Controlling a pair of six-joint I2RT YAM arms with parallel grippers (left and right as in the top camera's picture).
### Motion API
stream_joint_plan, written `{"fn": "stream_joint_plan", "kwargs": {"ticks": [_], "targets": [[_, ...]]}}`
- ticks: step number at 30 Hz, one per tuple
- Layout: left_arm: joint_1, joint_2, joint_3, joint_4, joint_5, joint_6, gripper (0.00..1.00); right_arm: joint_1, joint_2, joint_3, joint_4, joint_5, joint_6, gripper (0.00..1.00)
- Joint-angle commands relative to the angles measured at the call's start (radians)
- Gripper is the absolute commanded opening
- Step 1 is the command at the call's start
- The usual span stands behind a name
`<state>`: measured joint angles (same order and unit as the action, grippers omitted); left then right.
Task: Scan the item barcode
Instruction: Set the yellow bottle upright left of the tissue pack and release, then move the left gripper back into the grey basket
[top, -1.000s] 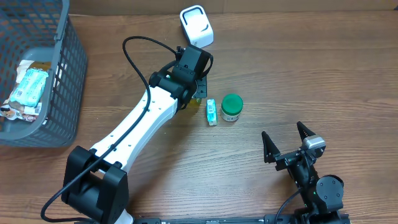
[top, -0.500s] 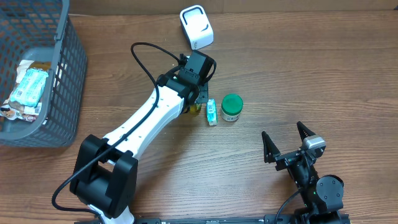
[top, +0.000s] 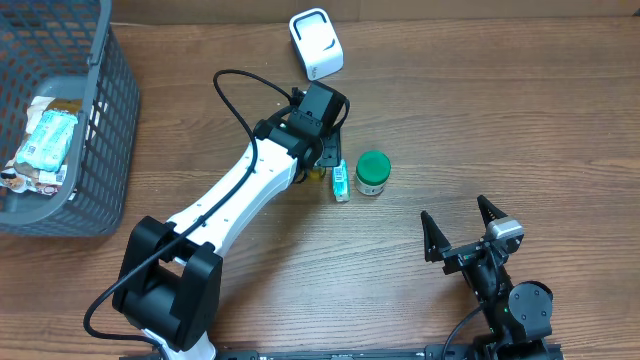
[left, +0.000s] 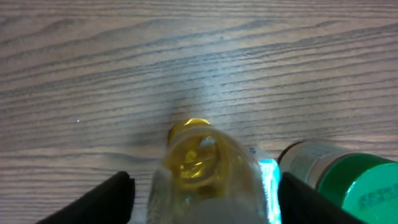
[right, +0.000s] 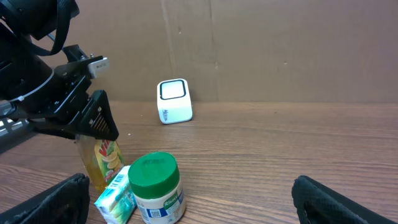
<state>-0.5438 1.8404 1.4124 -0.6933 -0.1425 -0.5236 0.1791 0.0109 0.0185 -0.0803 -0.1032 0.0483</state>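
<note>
The left gripper (left: 205, 190) is spreading wider than a second ago, now standing open around the yellow bottle (right: 104, 163) upright on the surface (top: 500, 120) beside the carton (top: 341, 181); it should be rising straight, nudging nothing, while the right gripper (top: 452, 208) is idling open.

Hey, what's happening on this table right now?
The left gripper is poised over a small yellow bottle standing on the table, its fingers open on either side and not squeezing it. A little box and a green-lidded jar sit right beside it. The white scanner waits further back; the right gripper is open and idle.
</note>
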Motion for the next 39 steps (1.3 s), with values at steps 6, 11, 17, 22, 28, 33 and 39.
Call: {"fn": "stream_joint_plan", "kwargs": {"ticks": [6,11,17,22,28,33,39], "targets": [[-0.004,-0.173,0.104,-0.053,0.004,0.094,0.74,0.005,-0.008,-0.010,0.004,0.007,-0.004,1.00],[-0.002,-0.279,0.210,-0.159,-0.020,0.166,0.74,0.005,-0.008,-0.010,0.004,0.007,-0.005,1.00],[0.029,-0.393,0.259,-0.223,-0.155,0.346,0.82,0.005,-0.008,-0.010,0.004,0.007,-0.004,1.00],[0.095,-0.469,0.259,-0.205,-0.369,0.449,1.00,0.005,-0.008,-0.010,0.004,0.007,-0.005,1.00],[0.307,-0.506,0.259,-0.053,-0.478,0.520,1.00,0.005,-0.008,-0.010,0.004,0.007,-0.004,1.00],[0.545,-0.485,0.259,0.079,-0.452,0.587,1.00,0.005,-0.008,-0.010,0.004,0.007,-0.004,1.00],[0.795,-0.419,0.259,0.071,-0.264,0.602,1.00,0.005,-0.008,-0.010,0.004,0.007,-0.005,1.00]]}}
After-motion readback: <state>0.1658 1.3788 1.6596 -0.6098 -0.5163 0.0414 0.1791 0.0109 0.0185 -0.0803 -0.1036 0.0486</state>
